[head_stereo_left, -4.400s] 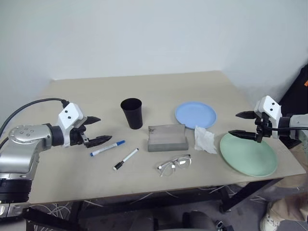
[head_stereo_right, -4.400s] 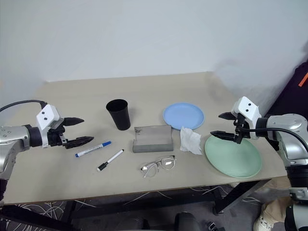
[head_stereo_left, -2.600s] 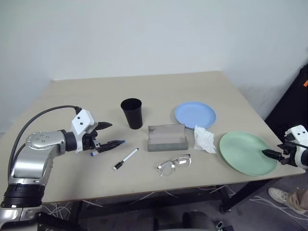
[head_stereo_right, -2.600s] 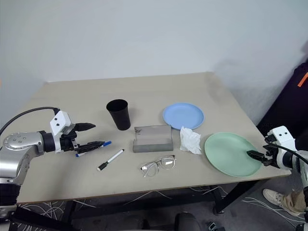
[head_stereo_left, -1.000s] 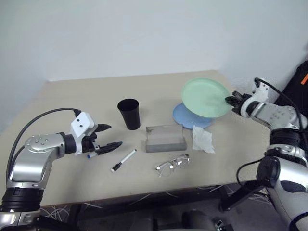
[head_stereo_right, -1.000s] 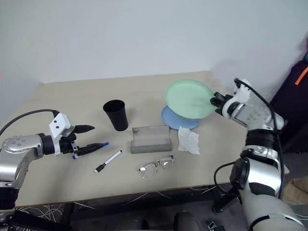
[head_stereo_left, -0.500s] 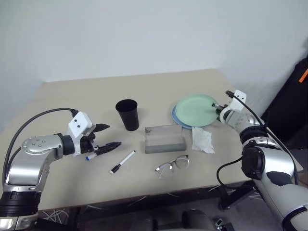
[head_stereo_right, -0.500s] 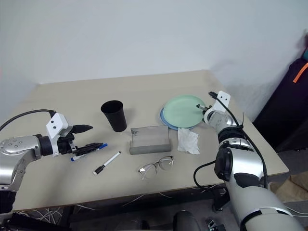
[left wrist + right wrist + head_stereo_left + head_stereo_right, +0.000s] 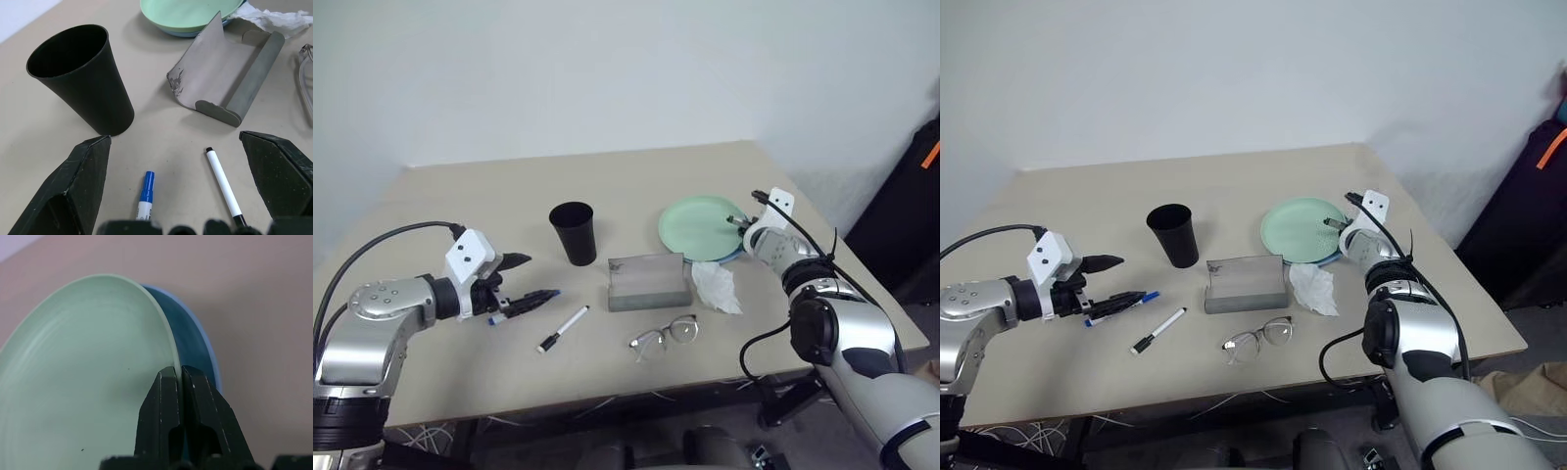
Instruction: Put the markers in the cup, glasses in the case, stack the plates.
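- Plates sit stacked on the table's (image 9: 460, 382) far right: the smooth, pale green plate (image 9: 698, 224) lies on top of the light blue plate (image 9: 198, 350), of which only a thin crescent of rim shows from the head views.
- Right gripper (image 9: 178, 377) is clenched on the green plate's rim, its two black fingers pressed together with the thin edge between them; whether the green plate rests fully flat on the blue one I cannot tell.
- Left gripper (image 9: 524, 279) hangs released, jaws spread wide, just above the blue-capped marker (image 9: 145, 196); that pen's white barrel is cut off in the wrist view and partly hidden behind the fingers in the head views.
- Black-capped marker (image 9: 563, 329), slim and white, lies bare on the table between the left gripper and the glasses (image 9: 665, 334).
- Cup (image 9: 574, 232), matte black and tapered, stands upright behind the markers, mouth open.
- Case (image 9: 649, 282) is gray and boxy, its lid folded up; its inside is hard to make out.
- Glasses, clear-framed, lie in front of the case, outside it.
- Crumpled white tissue (image 9: 715, 285) lies just beside the case, near the plates.
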`<state>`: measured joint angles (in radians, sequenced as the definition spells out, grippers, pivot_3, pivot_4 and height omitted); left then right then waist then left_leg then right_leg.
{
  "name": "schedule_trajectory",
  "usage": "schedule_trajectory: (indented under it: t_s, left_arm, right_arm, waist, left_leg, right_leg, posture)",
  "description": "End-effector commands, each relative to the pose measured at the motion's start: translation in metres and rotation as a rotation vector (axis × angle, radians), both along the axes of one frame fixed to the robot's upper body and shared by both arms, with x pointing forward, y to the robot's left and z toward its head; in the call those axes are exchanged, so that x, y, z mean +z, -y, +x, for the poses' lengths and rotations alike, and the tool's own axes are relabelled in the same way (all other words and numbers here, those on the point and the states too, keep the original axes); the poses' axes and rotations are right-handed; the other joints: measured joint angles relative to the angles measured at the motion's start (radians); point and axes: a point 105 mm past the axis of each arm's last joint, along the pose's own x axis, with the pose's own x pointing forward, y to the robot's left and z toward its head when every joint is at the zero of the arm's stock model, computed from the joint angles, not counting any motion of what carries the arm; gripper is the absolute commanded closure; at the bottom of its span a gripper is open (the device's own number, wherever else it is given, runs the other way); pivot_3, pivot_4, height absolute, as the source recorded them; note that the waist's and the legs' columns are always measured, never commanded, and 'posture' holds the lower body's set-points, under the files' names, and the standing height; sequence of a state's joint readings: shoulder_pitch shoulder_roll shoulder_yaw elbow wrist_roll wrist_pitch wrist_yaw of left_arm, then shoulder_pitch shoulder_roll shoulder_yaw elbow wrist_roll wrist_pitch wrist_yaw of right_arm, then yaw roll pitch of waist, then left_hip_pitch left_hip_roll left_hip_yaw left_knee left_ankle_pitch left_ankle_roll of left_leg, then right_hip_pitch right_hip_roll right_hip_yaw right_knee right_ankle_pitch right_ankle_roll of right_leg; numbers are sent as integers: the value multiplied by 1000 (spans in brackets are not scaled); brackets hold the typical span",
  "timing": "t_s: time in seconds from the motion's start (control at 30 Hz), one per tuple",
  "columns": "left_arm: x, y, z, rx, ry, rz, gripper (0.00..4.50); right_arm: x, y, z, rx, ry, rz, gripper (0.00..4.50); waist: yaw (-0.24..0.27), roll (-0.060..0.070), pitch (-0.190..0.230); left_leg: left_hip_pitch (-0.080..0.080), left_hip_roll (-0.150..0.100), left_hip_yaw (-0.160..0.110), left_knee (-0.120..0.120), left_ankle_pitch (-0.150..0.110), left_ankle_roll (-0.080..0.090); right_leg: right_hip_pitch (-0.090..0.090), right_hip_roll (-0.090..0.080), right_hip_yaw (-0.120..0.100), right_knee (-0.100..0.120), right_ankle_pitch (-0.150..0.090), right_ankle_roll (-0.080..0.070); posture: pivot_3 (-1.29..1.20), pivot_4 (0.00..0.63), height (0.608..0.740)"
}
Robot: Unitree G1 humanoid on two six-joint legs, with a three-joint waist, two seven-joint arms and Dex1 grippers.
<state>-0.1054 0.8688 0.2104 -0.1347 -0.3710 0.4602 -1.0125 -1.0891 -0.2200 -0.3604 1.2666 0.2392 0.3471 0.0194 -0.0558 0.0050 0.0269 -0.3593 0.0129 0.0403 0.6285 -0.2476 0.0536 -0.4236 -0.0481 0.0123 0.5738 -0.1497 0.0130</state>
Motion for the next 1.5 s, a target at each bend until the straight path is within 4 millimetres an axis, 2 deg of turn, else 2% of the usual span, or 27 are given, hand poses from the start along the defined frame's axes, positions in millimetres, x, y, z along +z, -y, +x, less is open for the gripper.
schedule_trajectory:
  t_s: [0.03, 0.07, 0.23, 0.37, 0.43, 0.5, 0.6, 0.67, 0.8, 0.9, 1.0, 1.1, 1.33, 1.5]
  left_arm:
    - [15, -1, 1, -1, 55, 14, 0]
    - [15, -1, 1, -1, 55, 14, 0]
    - [15, -1, 1, -1, 54, 12, 0]
    - [15, 0, 2, -3, 54, 11, 0]
    - [14, 1, 2, -5, 55, 11, 0]
    - [14, 1, 3, -8, 55, 11, 0]
    - [15, 2, 3, -12, 56, 11, 0]
    - [15, 2, 3, -13, 57, 10, 0]
    - [15, 2, 3, -13, 57, 10, 0]
    - [15, 2, 3, -14, 57, 9, 0]
    - [15, 2, 3, -15, 56, 8, 0]
    - [15, 3, 4, -17, 55, 6, 0]
    - [15, 4, 5, -22, 54, 0, 0]
    - [16, 5, 5, -24, 58, -2, 0]
  right_arm:
    - [21, -1, 9, -14, 56, -36, 3989]
    - [21, 0, 9, -22, 56, -44, 3789]
    - [22, 9, 8, -59, 53, -64, 2116]
    - [33, 18, 11, -74, 80, -103, 626]
    - [41, 16, 14, -36, 105, -145, 31]
    - [50, 11, 16, 39, 131, -201, 31]
    - [65, -19, 15, 319, 183, -252, 31]
    - [69, -28, 10, 431, 190, -282, 31]
    - [75, -43, -17, 683, 176, -299, 31]
    - [70, -46, -40, 777, 111, -287, 31]
    - [64, -50, -64, 852, 31, -262, 31]
    - [54, -48, -77, 873, -27, -290, 31]
    - [31, -45, -94, 892, -133, -282, 31]
    - [13, -41, -97, 900, -173, -314, 31]
  waist:
    - [0, 0, 0]
    - [0, 0, 0]
    - [0, 0, 0]
    - [0, 0, 0]
    - [0, 0, 0]
    - [0, 0, 0]
    - [-1, 0, 0]
    - [-3, 0, 0]
    - [6, -1, -1]
    - [11, -1, -1]
    - [10, -1, -1]
    - [9, -1, 0]
    - [9, -1, -1]
    - [9, -2, -1]
  left_leg:
    - [0, 0, 0, 0, 0, 0]
    - [0, 0, 0, 0, 0, 0]
    - [0, 0, 0, 0, 0, 0]
    - [0, -1, -1, 0, 0, 0]
    - [0, -1, -1, 0, 0, 0]
    - [0, -1, 0, 0, 0, 0]
    - [0, -1, 0, 0, 0, 0]
    - [0, 0, 0, 0, 0, 0]
    - [0, 0, -3, 0, 0, 0]
    - [-1, 1, -4, 0, 0, 0]
    - [-1, 1, -2, 0, 0, 0]
    - [-1, 1, 0, 1, 0, -1]
    - [0, 1, 0, 1, -2, -4]
    - [0, 1, 0, 1, -2, -3]
  right_leg:
    - [0, 0, 0, 0, 0, 0]
    - [0, 0, 0, 0, 0, 0]
    - [0, 0, 0, 0, 0, 0]
    - [0, 0, 0, 0, 0, 0]
    - [0, 0, 0, 0, 0, 0]
    - [0, 0, 1, 0, 0, 0]
    - [0, 0, 1, 0, 0, 0]
    - [0, 0, 0, 1, 0, 0]
    - [0, 1, 0, 1, 0, 0]
    - [0, -1, 0, 1, 0, 0]
    - [-1, -2, 0, 1, -1, 0]
    - [-1, -2, 0, 1, -1, -1]
    - [-2, -2, -4, 1, -1, -2]
    - [-1, -2, -5, 1, -1, -2]
  posture:
    - [0, 0, 731]
    - [0, 0, 731]
    - [0, 0, 731]
    - [0, 0, 731]
    - [0, 0, 731]
    - [0, 0, 731]
    - [0, 0, 731]
    - [0, 0, 731]
    - [0, 0, 731]
    - [0, 0, 731]
    - [0, 0, 731]
    - [0, 0, 731]
    - [0, 0, 731]
    - [0, 0, 731]
